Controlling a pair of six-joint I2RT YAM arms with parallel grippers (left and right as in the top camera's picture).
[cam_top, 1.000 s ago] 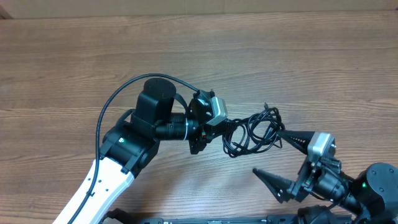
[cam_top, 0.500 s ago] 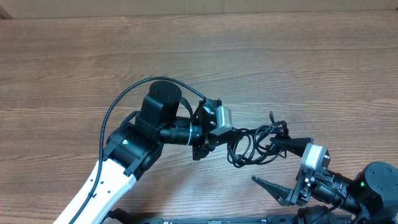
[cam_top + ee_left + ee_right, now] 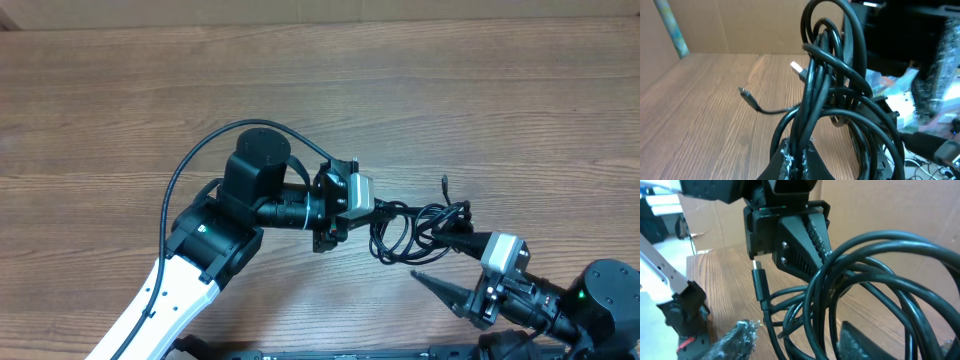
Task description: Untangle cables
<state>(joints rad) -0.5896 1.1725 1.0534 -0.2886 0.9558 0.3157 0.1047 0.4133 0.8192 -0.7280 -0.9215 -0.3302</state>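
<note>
Left hauls the knot over, right jaws narrowing on it.

The tangled bundle of thin, glossy black rubbery cables [image 3: 415, 228] has slid right, pinched tight in my left gripper [image 3: 372, 208]. My right gripper [image 3: 428, 254] has half-closed, fingers apart around the round loops: nearly ready to pull. A silver-tipped plug [image 3: 797, 67] pokes out just beyond the left fingers, over the matte brown wood-grain table [image 3: 500, 100].

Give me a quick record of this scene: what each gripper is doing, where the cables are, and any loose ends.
left gripper: shut, pinching several strands of the cables
right gripper: open, fingers on either side of the loops
cables: one tangled bundle between the two grippers
loose end: a small plug sticking out on the far side
surface: wooden table
</note>
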